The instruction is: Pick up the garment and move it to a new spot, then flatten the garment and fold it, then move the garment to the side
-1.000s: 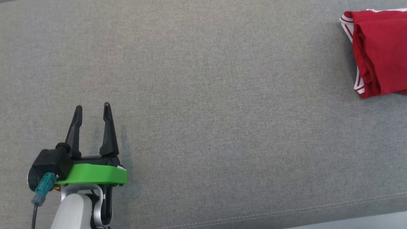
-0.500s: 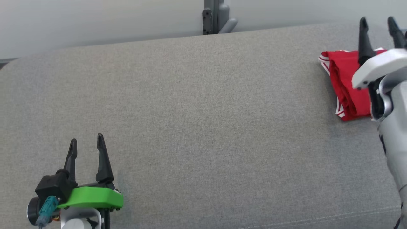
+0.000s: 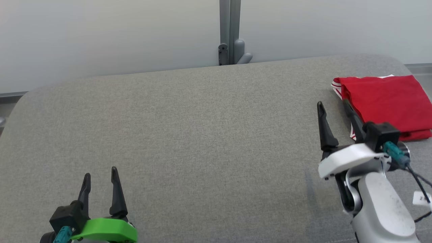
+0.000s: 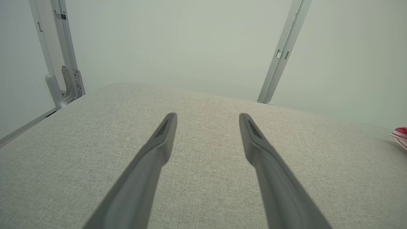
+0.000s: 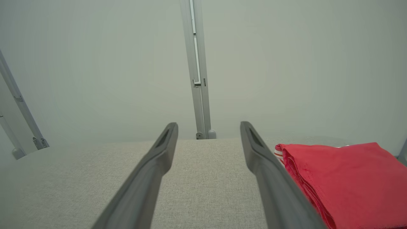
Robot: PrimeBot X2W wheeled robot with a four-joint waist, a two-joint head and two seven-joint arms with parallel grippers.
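- The left claw (image 3: 100,172) is wide open and empty, well apart from the cloth (image 3: 388,101).
- The right claw (image 3: 332,103) is wide open and empty too.
- The folded red cloth lies on the right end of the pad (image 3: 202,135), just right of the right claw, the nearer one.

Lighting even, diffuse, fairly bright; source direction cannot be told. No glare on grey padded surface (image 3: 202,135). Shadows faint: soft patch on surface left of right gripper (image 3: 331,102) arm, thin dark line under red garment (image 3: 388,98). Pale wall (image 3: 101,33) smooth, slightly dimmer toward corners. Head view sharp, weave readable. Wrist views wide-angle: frame posts (image 4: 281,54) lean strongly (post upright in head view). Fingers (image 5: 135,190) soft near lens, tips crisper. Wrist views carry a greenish cast.
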